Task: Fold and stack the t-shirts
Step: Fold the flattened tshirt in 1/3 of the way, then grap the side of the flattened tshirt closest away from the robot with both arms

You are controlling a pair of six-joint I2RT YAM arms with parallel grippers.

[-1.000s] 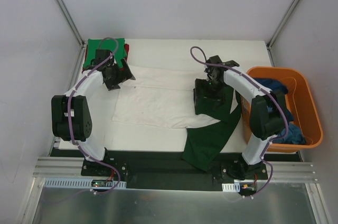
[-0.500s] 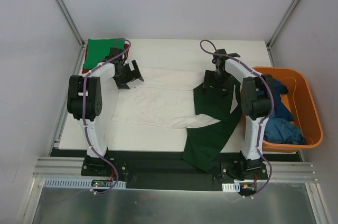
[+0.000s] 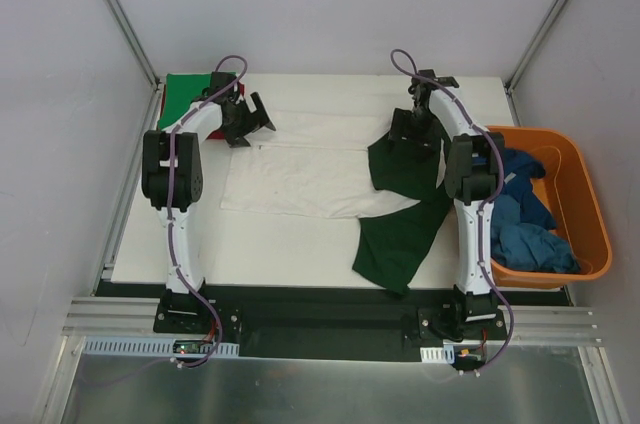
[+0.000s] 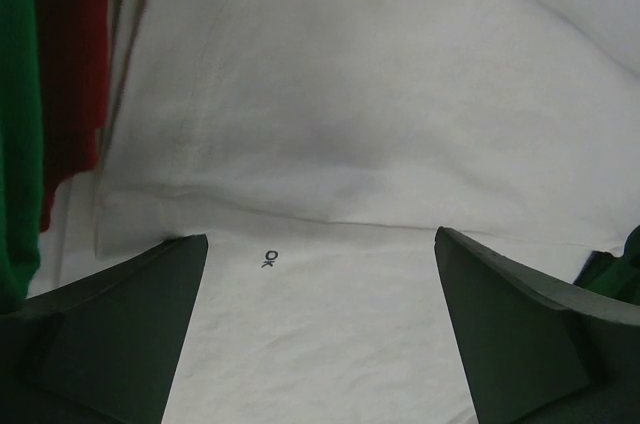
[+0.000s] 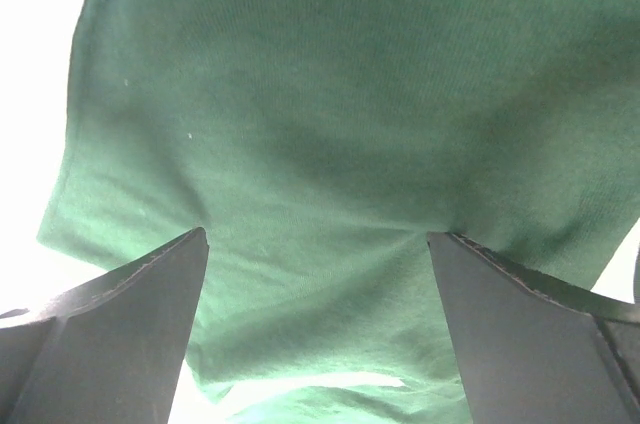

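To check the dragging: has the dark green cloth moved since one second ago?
Yes. The dark green cloth slid away from the black rail, farther onto the table.

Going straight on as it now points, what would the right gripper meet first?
Likely the t-shirt's dark green cloth: it fills the view between the open jaws of the right gripper, though depth is unclear.

A white cloth t-shirt with dark green sleeves lies centred on the desk; a folded green cloth tee sits at its far-left corner; right, an orange plastic tub holds blue cloth tees.
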